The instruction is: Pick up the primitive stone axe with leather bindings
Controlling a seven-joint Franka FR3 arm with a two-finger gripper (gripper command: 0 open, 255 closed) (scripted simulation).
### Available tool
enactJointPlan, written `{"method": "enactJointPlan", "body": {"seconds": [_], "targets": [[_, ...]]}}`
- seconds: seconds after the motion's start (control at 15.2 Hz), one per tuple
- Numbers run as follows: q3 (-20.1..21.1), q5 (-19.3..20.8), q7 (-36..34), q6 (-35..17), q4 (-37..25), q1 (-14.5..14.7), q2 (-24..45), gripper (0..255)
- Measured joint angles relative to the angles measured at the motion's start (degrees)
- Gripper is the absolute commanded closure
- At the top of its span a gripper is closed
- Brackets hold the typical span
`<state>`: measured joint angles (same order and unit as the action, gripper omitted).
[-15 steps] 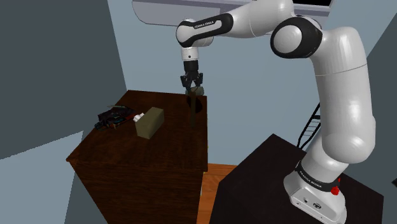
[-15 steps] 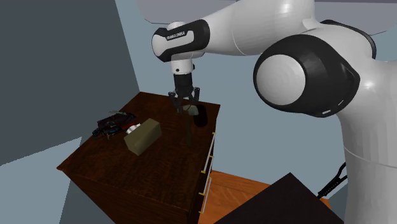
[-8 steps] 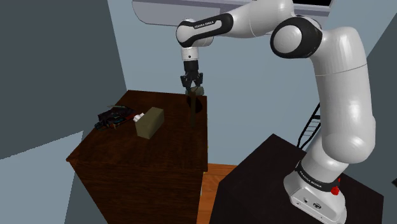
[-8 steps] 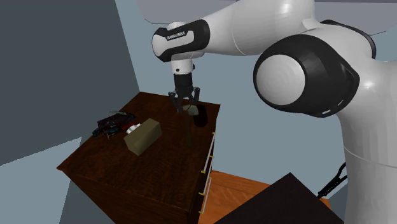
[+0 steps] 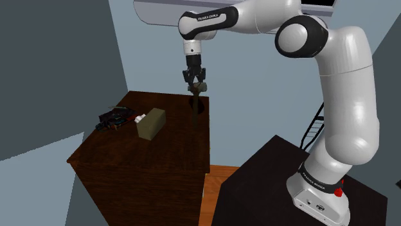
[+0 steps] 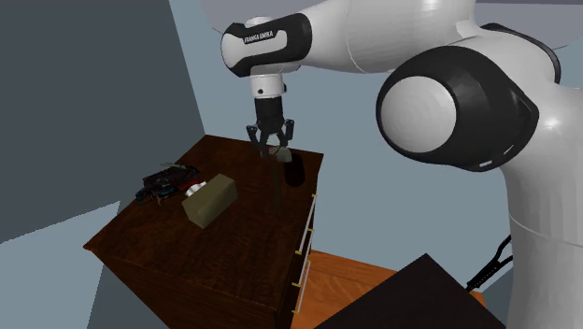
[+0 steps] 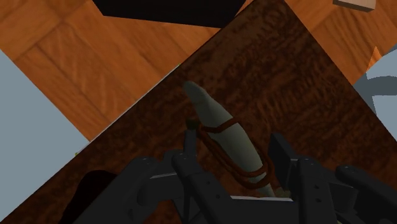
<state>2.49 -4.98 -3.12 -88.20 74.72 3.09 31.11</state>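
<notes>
The stone axe (image 5: 195,103) hangs upright over the back right part of the dark wooden dresser (image 5: 148,160), its thin handle (image 6: 278,185) pointing down. My gripper (image 5: 195,83) is shut on its upper end, just by the head. In the wrist view the grey stone head (image 7: 219,127), wrapped in brown leather cord, lies between the two black fingers (image 7: 189,143), which press against it. In the second exterior view the gripper (image 6: 273,148) stands well above the dresser top (image 6: 234,243).
A tan box (image 5: 151,123) lies mid-dresser, and a dark red-and-black object (image 5: 114,119) sits near the dresser's far left edge. A dark patch (image 6: 295,173) marks the dresser top behind the axe. The black stand (image 5: 270,186) is at the lower right, with wood floor (image 6: 346,280) between.
The gripper has risen a little with the axe in it, and the handle's lower end now hangs higher above the dresser top.
</notes>
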Motion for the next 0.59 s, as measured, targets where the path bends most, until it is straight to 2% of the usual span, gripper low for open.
{"method": "enactJointPlan", "body": {"seconds": [0.59], "targets": [[0.1, 0.0, -0.7, 6.7, -7.0, 0.0, 0.3, 255]]}}
